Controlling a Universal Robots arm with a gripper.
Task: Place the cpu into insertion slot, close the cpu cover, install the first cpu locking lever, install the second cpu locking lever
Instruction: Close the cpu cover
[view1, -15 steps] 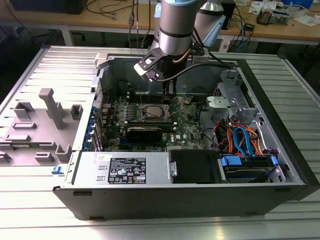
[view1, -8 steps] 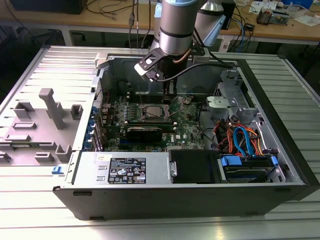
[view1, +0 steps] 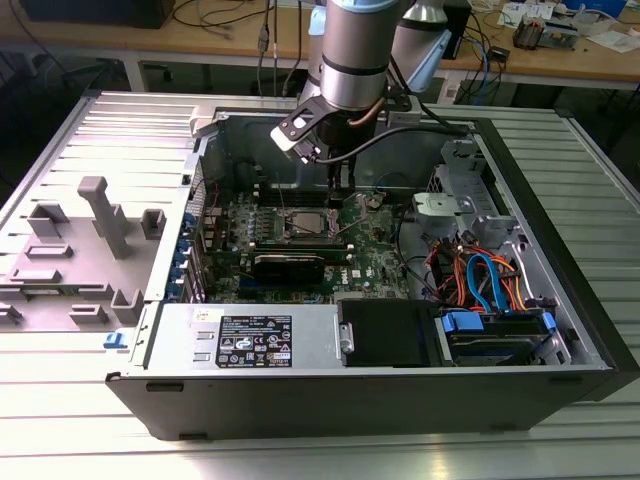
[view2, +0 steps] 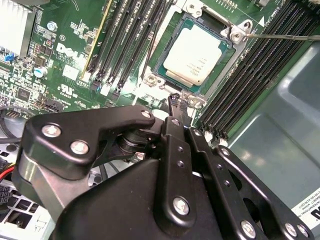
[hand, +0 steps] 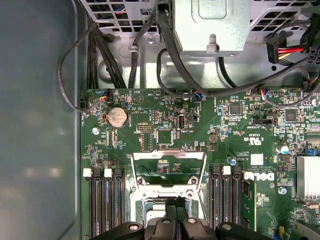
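cpu sits in insertion slot | cpu cover upright | my fingers pinched narrow, empty — cover-closing step, I judge; needs gentle tip.

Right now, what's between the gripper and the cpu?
Just the rim of the insertion slot separates the gripper from the cpu, in the second wrist view.

The cpu, a small flat square chip with a dull silver-grey top, lies seated in the insertion slot, a square dark-rimmed socket on the green board, just beyond the tip of the gripper. The cpu cover, a thin silver frame with a large square window, stands swung open, off the chip, just ahead of the gripper.
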